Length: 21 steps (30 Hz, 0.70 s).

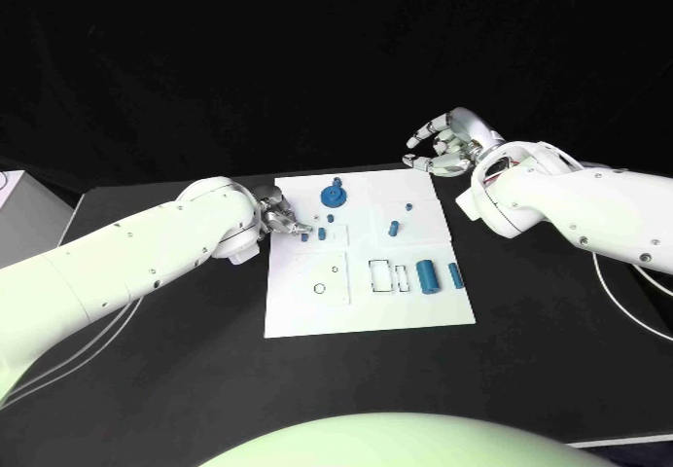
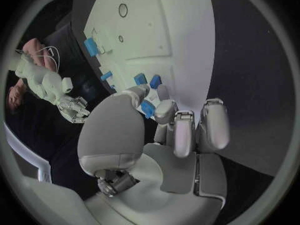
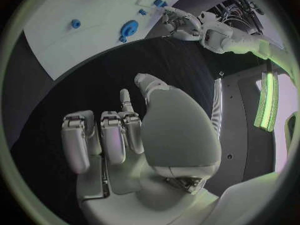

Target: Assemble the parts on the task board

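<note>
1. Stretching across the room before me is the black table [image 1: 168,389], with everything else sitting on it.
2. Next in size come the two white arms: the left arm [image 1: 126,258] reaches in to the near-left edge of the board, and the right arm [image 1: 589,204] is raised off beyond the board's far right corner.
3. Lying flat in the middle of the table is the white task board [image 1: 368,309], a plain plate with outlined slots and a small ring mark.
4. At the board's left edge, the left hand [image 1: 285,222] has its fingertips drawn together, holding no blue part, low over the board.
5. Over bare table past the far right corner hangs the right hand [image 1: 446,144], holding nothing, its fingers loosely curved and apart; the right wrist view shows the fingers [image 3: 103,137] side by side with the thumb standing clear.
6. Near the board's right side stand a blue cylinder [image 1: 426,275] and, just beside it, a slimmer blue peg [image 1: 456,275].
7. Toward the far edge sits a round blue gear-like piece [image 1: 333,197].
8. Smallest are the scattered blue bits: one short peg [image 1: 393,230] mid-board, one tiny dot [image 1: 408,206] further back, and one piece [image 1: 321,233] just beside the left fingertips.
</note>
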Tool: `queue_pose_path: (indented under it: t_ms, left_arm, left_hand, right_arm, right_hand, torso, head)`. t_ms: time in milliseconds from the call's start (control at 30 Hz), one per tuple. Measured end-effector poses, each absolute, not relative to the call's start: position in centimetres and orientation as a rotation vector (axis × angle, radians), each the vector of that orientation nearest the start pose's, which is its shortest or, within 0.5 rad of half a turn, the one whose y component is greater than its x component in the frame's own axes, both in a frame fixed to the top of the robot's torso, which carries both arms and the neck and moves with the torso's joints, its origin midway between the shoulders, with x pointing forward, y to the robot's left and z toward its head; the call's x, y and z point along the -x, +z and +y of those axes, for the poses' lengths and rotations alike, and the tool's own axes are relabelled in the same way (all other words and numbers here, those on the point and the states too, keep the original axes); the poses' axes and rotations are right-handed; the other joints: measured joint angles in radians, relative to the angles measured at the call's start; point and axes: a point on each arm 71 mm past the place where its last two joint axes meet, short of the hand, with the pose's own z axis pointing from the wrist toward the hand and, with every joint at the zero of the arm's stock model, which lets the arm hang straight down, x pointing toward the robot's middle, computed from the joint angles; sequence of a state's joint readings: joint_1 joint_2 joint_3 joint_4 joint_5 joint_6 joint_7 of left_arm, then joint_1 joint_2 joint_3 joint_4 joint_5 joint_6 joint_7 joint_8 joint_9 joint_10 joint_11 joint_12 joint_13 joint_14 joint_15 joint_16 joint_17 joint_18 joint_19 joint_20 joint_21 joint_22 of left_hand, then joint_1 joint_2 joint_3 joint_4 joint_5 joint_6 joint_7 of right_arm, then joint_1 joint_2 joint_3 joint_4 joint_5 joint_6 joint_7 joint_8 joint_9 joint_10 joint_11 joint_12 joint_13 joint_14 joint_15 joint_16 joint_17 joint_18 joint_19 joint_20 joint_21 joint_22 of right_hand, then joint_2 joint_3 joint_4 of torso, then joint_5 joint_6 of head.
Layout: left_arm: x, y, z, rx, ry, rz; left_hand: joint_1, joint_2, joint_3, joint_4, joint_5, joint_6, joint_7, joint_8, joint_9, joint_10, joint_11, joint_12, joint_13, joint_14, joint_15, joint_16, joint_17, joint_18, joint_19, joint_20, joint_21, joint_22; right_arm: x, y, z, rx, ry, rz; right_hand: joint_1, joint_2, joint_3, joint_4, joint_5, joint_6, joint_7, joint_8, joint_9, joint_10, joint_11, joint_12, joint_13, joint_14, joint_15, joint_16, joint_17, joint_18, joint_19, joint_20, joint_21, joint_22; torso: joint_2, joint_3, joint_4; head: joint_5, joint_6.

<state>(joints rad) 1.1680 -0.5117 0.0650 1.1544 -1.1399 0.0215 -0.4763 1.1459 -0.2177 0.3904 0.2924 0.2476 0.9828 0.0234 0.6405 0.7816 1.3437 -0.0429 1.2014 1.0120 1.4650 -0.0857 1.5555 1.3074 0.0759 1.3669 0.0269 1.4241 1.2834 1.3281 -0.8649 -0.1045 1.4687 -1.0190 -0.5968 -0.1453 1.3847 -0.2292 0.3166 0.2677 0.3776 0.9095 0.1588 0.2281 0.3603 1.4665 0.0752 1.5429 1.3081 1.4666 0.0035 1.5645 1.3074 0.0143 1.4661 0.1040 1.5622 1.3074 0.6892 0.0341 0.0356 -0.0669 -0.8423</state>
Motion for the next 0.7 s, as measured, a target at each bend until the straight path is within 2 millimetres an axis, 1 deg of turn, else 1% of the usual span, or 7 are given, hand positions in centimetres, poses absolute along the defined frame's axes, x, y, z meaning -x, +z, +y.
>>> queue_pose_path:
  t_ms: [433,500,533,600,633,667,700]
  left_arm:
    - [-54.7,-21.7,15.3,0.351,-0.513,2.099]
    - [-54.7,-21.5,15.3,0.361,-0.526,2.088]
    - [-54.8,-21.4,15.4,0.366,-0.533,2.082]
    - [-54.8,-21.1,15.4,0.379,-0.556,2.065]
    - [-54.9,-21.0,15.5,0.383,-0.569,2.056]
    - [-54.9,-20.9,15.5,0.39,-0.591,2.043]
    - [-54.9,-20.7,15.5,0.394,-0.609,2.032]
  left_hand:
    - [-0.012,0.012,-0.014,0.003,-0.009,0.0,0.0,-0.004,-0.001,-0.004,0.004,0.0,-0.007,0.0,0.0,0.0,0.0,0.0,0.0,0.0,-0.004,-0.008]
    - [-0.012,0.012,-0.016,0.001,-0.009,-0.002,0.002,-0.006,-0.002,-0.01,0.005,-0.012,-0.021,0.0,0.0,-0.005,0.0,0.0,-0.003,0.001,-0.011,-0.017]
    - [-0.012,0.012,-0.02,-0.003,-0.009,-0.012,0.011,-0.013,-0.003,-0.034,0.008,-0.036,-0.052,0.0,0.0,-0.013,0.0,0.0,-0.019,0.001,-0.022,-0.034]
    - [0.0,0.024,-0.019,-0.003,-0.009,-0.037,0.018,-0.016,-0.002,-0.071,0.016,-0.071,-0.098,0.0,0.0,-0.028,0.0,0.0,-0.051,0.004,-0.045,-0.071]
    - [0.016,0.027,-0.024,-0.004,-0.009,-0.061,0.027,-0.016,-0.001,-0.108,0.024,-0.101,-0.14,0.0,0.008,-0.045,0.0,0.01,-0.086,0.01,-0.072,-0.113]
    - [0.044,0.03,-0.024,-0.004,-0.009,-0.091,0.04,-0.02,0.001,-0.163,0.036,-0.147,-0.2,0.001,0.02,-0.067,0.0,0.024,-0.124,0.018,-0.103,-0.159]
    - [0.073,0.031,-0.023,-0.004,-0.009,-0.118,0.052,-0.027,0.001,-0.223,0.048,-0.196,-0.266,0.001,0.032,-0.087,-0.001,0.031,-0.161,0.026,-0.133,-0.202]
  right_arm:
    - [-51.5,-14.0,-24.9,-0.396,0.661,1.475]
    - [-51.5,-14.0,-24.9,-0.396,0.661,1.475]
    - [-51.5,-14.0,-24.9,-0.396,0.661,1.475]
    - [-51.5,-14.0,-24.9,-0.397,0.66,1.475]
    - [-51.5,-14.0,-24.9,-0.397,0.66,1.475]
    - [-51.5,-14.0,-24.9,-0.397,0.66,1.475]
    - [-51.5,-14.0,-25.0,-0.397,0.66,1.475]
  right_hand:
    - [0.0,0.0,0.0,0.0,0.0,0.0,0.0,0.0,0.0,0.0,0.0,0.0,0.0,0.0,0.0,0.0,0.0,0.0,0.0,0.0,0.0,0.0]
    - [0.0,0.0,0.0,0.0,0.0,0.0,0.0,0.0,0.0,0.0,0.0,0.0,0.0,0.0,0.0,0.0,0.0,0.0,0.0,0.0,0.0,0.0]
    - [0.0,0.0,0.0,0.0,0.0,0.0,0.0,0.0,0.0,0.0,0.0,0.0,0.0,0.0,0.0,0.0,0.0,0.0,0.0,0.0,0.0,0.001]
    - [0.0,0.0,0.0,0.0,0.0,0.0,0.0,0.0,0.0,0.0,0.0,0.0,0.0,0.0,0.0,0.0,0.0,0.0,0.0,0.0,0.0,0.001]
    - [0.0,0.0,0.0,0.0,0.0,0.0,0.0,0.0,0.0,0.0,0.0,0.0,0.0,0.0,0.0,0.0,0.0,0.0,0.0,0.0,0.0,0.001]
    - [0.0,0.0,0.0,0.0,0.0,0.0,0.0,0.0,0.0,0.0,0.0,0.0,0.0,0.0,0.0,0.0,0.0,0.0,0.0,0.0,0.0,0.001]
    - [0.0,0.0,0.0,0.0,0.0,0.0,0.0,0.0,0.0,0.0,0.0,0.0,0.0,0.0,0.0,0.0,0.0,0.0,0.0,0.0,0.0,0.001]
  torso:
    - [0.0,0.0001,0.0004]
    - [0.0,0.0003,0.0004]
    - [-0.001,0.0005,0.0004]
    - [-0.001,0.0006,0.0004]
    - [-0.001,0.0005,0.0004]
    - [-0.001,0.0008,0.0004]
    - [-0.001,0.0009,0.0004]
  head:
    - [-0.004,-0.001]
    - [-0.004,-0.001]
    - [-0.004,0.0]
    - [-0.004,0.001]
    - [-0.004,0.002]
    - [-0.005,0.002]
    - [-0.005,0.003]
